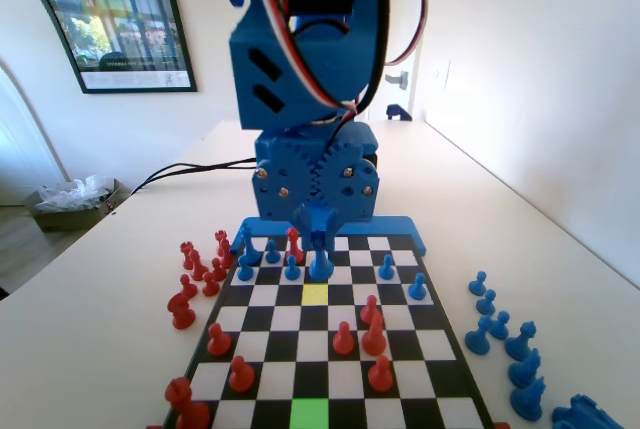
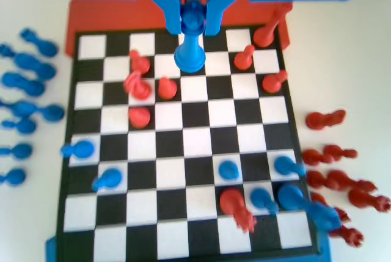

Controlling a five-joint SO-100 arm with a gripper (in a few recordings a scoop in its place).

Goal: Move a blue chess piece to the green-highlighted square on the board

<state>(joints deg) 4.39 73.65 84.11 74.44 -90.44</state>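
Two jaws of the end effector (image 2: 193, 22) close on the crown of the blue chess piece (image 2: 190, 45), gripping it upright. In the fixed view that piece (image 1: 320, 261) hangs just behind the yellow square (image 1: 315, 294), at the board's (image 1: 455, 369) far end, well apart from the green-highlighted square (image 1: 309, 414) at the near edge.
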